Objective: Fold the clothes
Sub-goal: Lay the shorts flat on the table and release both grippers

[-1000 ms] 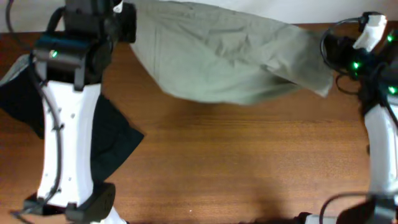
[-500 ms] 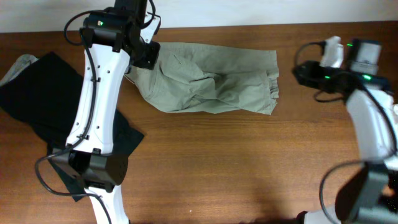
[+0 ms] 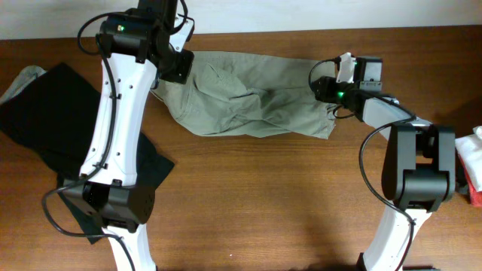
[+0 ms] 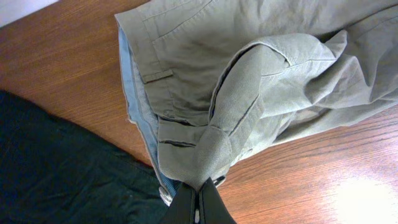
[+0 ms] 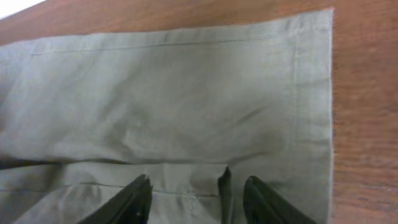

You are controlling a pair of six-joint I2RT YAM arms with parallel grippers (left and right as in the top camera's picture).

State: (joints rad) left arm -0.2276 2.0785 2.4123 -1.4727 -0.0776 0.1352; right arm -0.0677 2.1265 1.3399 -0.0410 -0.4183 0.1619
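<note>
Left wrist view: my left fingers [image 4: 184, 209] pinch the shorts [image 4: 280, 81] tight; right wrist view: my right fingers [image 5: 129, 201], half open, should grip both hem layers squarely.

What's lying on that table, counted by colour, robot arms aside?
Khaki-grey shorts: 1
Dark cloth: 1
Pale grey cloth under the dark one: 1
White-and-red item at right edge: 1
Total: 4

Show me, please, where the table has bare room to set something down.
The widest bare table runs from the shorts to the near edge. A smaller patch sits in the far right corner, beyond the right gripper. The left is crowded: dark cloth and the left gripper.
</note>
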